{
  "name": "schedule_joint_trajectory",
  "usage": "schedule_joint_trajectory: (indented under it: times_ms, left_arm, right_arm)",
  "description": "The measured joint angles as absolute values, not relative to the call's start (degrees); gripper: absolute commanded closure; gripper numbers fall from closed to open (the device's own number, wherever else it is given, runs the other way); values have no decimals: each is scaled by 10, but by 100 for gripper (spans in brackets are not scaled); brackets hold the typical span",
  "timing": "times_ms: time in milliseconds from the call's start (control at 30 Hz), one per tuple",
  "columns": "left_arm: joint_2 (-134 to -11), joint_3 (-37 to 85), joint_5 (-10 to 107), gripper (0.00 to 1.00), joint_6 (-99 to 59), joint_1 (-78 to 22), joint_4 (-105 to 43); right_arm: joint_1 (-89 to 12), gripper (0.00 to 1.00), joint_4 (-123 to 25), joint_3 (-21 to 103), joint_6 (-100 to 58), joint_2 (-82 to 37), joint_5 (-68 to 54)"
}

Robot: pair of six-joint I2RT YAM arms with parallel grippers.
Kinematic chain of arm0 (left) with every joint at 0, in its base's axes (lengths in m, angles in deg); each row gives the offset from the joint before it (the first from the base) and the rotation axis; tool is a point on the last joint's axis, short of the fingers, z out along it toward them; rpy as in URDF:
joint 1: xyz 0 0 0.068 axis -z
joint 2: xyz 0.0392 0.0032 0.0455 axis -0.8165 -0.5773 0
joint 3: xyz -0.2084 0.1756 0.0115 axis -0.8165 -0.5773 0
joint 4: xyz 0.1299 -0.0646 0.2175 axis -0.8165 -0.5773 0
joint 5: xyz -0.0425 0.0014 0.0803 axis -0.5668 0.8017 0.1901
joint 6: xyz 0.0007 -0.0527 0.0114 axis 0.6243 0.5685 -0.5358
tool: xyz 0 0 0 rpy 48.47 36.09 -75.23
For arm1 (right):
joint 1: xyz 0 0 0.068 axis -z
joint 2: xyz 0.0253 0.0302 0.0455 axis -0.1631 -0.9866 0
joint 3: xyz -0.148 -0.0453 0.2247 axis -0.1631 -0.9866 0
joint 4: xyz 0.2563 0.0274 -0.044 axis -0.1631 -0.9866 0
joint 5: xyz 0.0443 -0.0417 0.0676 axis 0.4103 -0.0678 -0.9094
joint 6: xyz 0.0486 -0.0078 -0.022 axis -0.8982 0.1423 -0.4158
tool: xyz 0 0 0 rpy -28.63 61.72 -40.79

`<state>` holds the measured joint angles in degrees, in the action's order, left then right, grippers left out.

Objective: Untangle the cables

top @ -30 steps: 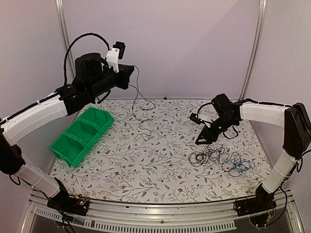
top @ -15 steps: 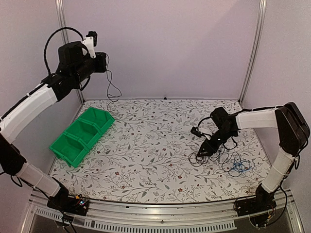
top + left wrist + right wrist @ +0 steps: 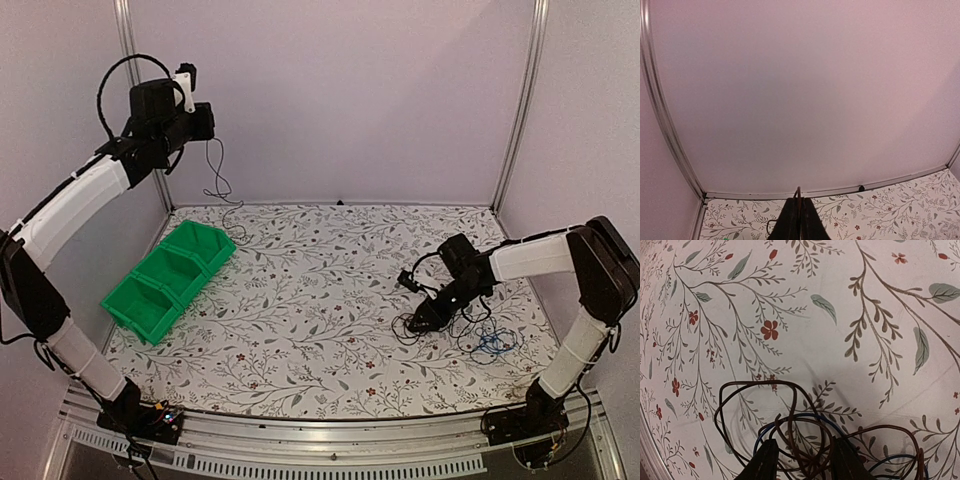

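Tabletop (image 3: 300, 300): right fingers (image 3: 762, 465) lower, among cables (image 3: 455, 322)

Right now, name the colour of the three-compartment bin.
The bin is bright green, best seen in the top external view.

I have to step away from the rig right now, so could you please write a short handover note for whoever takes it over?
Left gripper: shut on one dark cable, raised high at the back left; the cable dangles toward the bins.
Right gripper: jaws open, down on the tangle at the right of the table, astride its loops.
Done: one cable is clear of the tangle.
Left: put that cable down; separate the rest, blue cable included.
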<state>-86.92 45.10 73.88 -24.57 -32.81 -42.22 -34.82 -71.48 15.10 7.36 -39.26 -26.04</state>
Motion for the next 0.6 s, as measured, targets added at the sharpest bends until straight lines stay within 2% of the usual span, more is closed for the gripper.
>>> schedule_joint_trajectory:
  times_ms: [600]
  left_arm:
    - [-872,437,716,100,-269,-426,-421]
  right_arm:
    - [-336,60,-614,115,87,-386,-225]
